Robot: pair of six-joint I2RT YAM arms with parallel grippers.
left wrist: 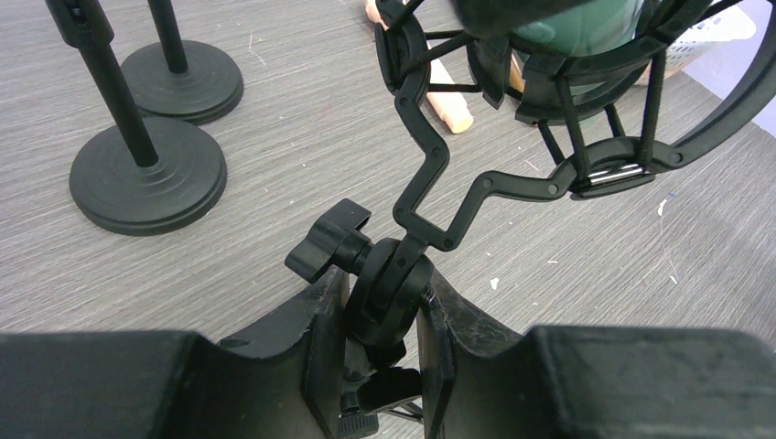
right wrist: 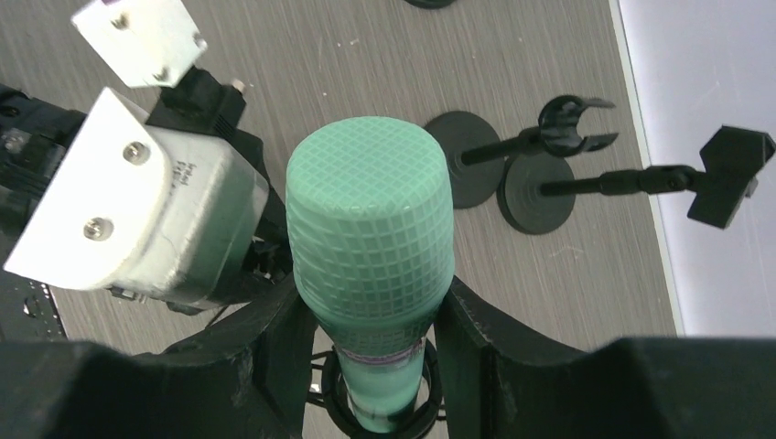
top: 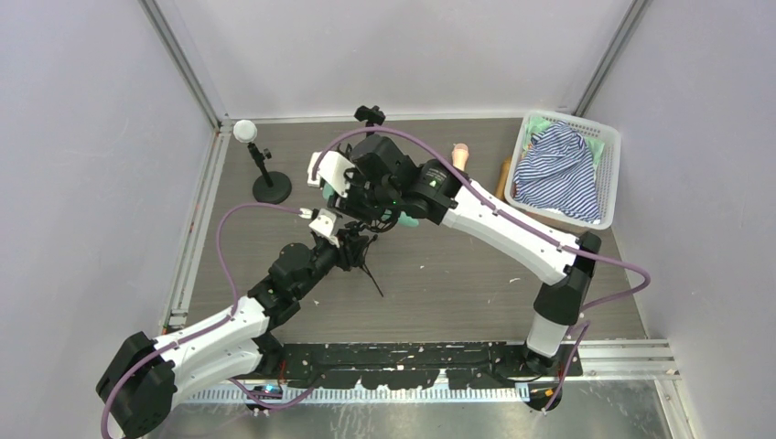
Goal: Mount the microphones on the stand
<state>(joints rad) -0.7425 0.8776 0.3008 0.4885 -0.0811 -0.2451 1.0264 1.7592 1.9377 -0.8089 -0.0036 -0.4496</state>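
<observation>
The left fingers (left wrist: 311, 320) clamp the pivot joint (left wrist: 392, 274) of the shock-mount stand (left wrist: 421, 174) while the right fingers (right wrist: 471, 337) grip the mint green microphone (right wrist: 371, 229), its body sitting partly inside the cradle (left wrist: 604, 169), so I'd keep it in line with that cradle and press gently.

A robot lab cell: plain white walls (top: 91, 137), aluminium frame rails (top: 183, 64), table-bolted arms (top: 499, 224).

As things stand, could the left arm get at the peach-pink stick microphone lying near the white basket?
Probably not. The left gripper is shut on the swivel of the black shock-mount stand, and the right arm, holding the mint green microphone, blocks the way to the peach-pink microphone.
</observation>
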